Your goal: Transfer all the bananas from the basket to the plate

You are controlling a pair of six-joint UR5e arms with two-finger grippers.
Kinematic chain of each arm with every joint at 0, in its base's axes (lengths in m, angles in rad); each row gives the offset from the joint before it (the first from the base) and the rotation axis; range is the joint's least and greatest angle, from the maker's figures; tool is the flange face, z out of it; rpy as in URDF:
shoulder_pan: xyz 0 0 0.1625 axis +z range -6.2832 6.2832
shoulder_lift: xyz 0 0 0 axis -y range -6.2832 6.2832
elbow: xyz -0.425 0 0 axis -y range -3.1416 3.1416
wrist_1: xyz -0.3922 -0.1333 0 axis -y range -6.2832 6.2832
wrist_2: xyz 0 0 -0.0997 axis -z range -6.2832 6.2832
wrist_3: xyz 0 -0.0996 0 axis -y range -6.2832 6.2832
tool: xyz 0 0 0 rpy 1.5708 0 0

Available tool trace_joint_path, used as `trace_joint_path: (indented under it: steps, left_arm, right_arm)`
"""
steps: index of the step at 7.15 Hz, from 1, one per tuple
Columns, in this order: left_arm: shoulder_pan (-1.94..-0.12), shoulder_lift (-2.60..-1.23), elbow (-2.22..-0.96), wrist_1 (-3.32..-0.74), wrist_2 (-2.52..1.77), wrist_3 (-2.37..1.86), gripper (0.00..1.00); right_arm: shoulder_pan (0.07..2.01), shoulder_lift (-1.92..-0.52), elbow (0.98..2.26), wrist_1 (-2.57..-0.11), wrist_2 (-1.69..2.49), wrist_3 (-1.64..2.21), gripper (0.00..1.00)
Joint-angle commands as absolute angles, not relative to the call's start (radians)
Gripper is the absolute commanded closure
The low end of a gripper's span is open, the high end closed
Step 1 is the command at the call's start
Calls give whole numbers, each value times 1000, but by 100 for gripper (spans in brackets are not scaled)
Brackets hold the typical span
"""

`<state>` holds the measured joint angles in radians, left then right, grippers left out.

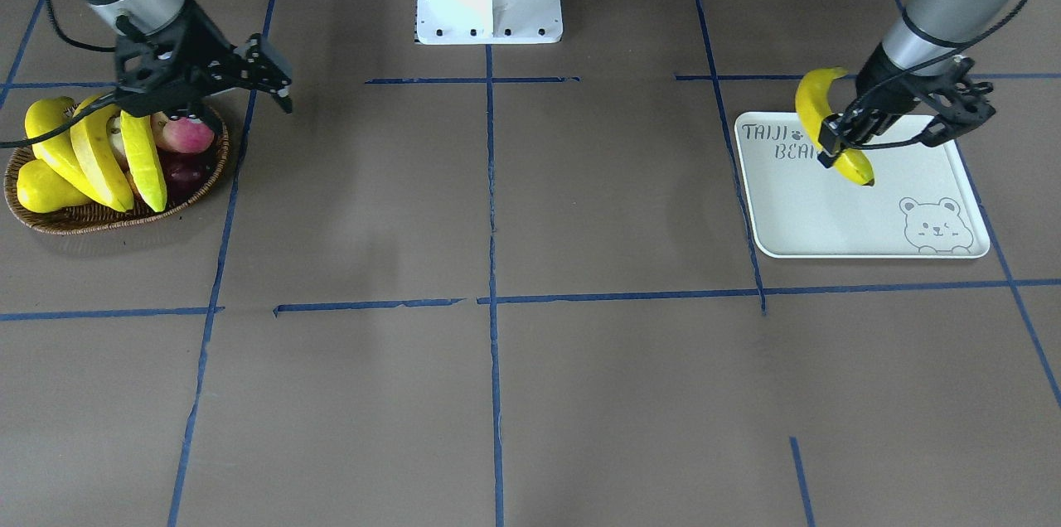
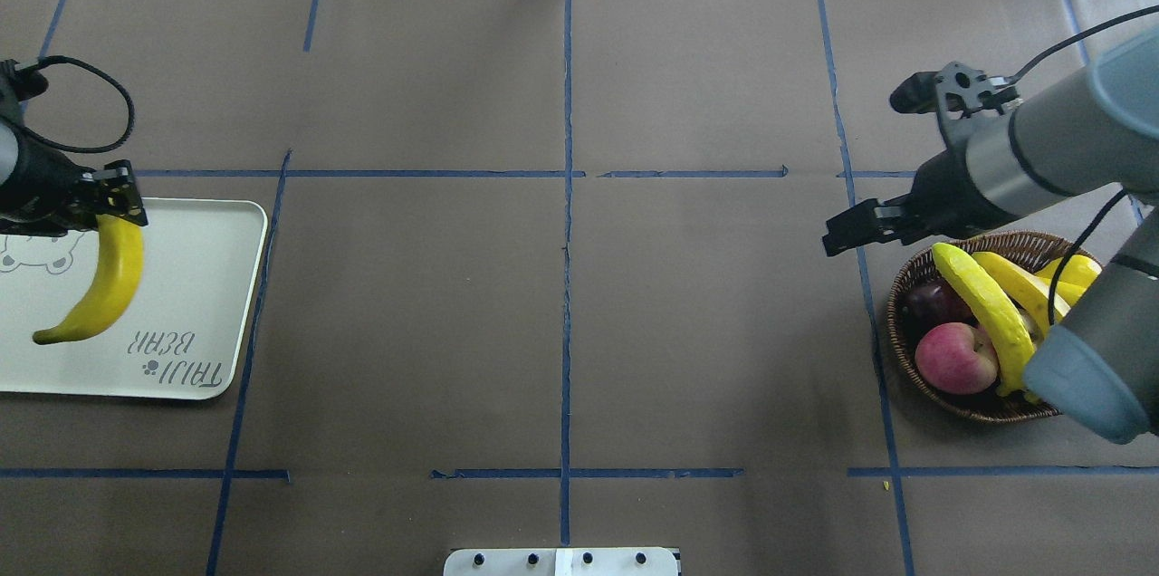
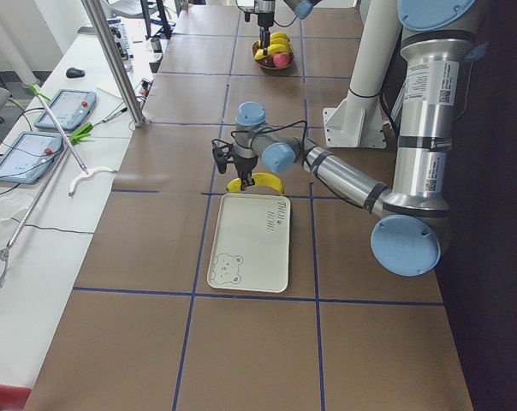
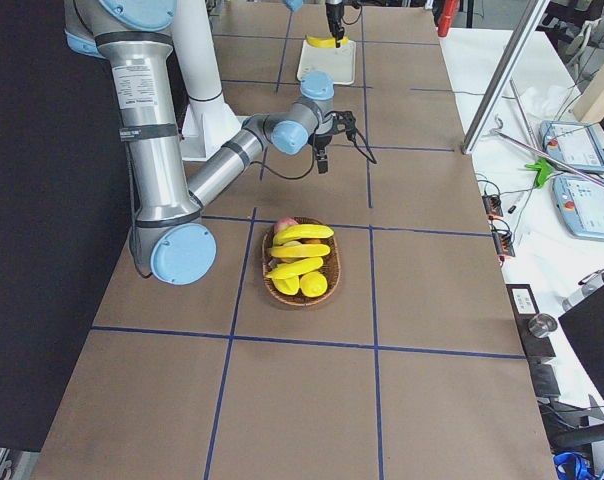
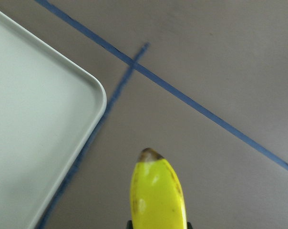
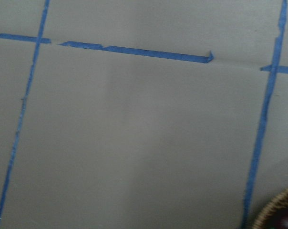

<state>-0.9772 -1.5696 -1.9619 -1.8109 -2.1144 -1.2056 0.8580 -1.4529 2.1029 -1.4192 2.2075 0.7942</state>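
**A:** Where is the left gripper [image 1: 831, 144]?

**B:** Over the flat, rectangular white tray [image 1: 829, 220] with the grey bear drawing and "TAIJI BEAR" lettering, at the end of the brown, blue-taped table [image 1: 580, 204] on the robot's left. Its two fingers are clamped on a long, curved, bright yellow banana [image 1: 816, 108], partway along its length.

**A:** How does the banana hang?

**B:** It hangs tilted, with one end raised and the dark-tipped end sloping down over the tray's bare middle. That tip does not touch the tray. The left wrist view shows a brown-tipped end of the fruit, with the tray's rounded corner off to one side.

**A:** And the other bananas?

**B:** Three more bananas [image 1: 95, 154] lie in the shallow oval basket of woven brown wicker [image 1: 50, 220], well apart from the tray at the opposite end of the table. They lie side by side across a squat yellow pear [image 1: 41, 189], a red apple [image 1: 186, 133] and a dark purple fruit [image 1: 178, 171].

**A:** What about the right gripper [image 1: 282, 92]?

**B:** It is just beside the basket, on the side toward the table's middle, over bare table. I can see nothing in its hold. Its fingers are spread. Its wrist view shows only tape lines and a sliver of the wicker rim in one corner.
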Motion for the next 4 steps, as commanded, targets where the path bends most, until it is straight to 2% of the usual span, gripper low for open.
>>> trace_joint_path:
  steps: [1, 3, 4]
  left_arm:
    - [-1051, -1532, -1831, -1892, -2144, -1086, 100]
    - [-1078, -1513, -1610, -2204, -2145, -1094, 100]
    - [-1092, -1511, -1547, -2261, -2146, -1085, 100]
  right_arm:
    - [1007, -1592, 2097, -1420, 2295, 523, 0]
    - [1038, -1614, 2080, -1419, 2302, 462, 0]
    - [1039, -1615, 2080, -1419, 2303, 462, 0]
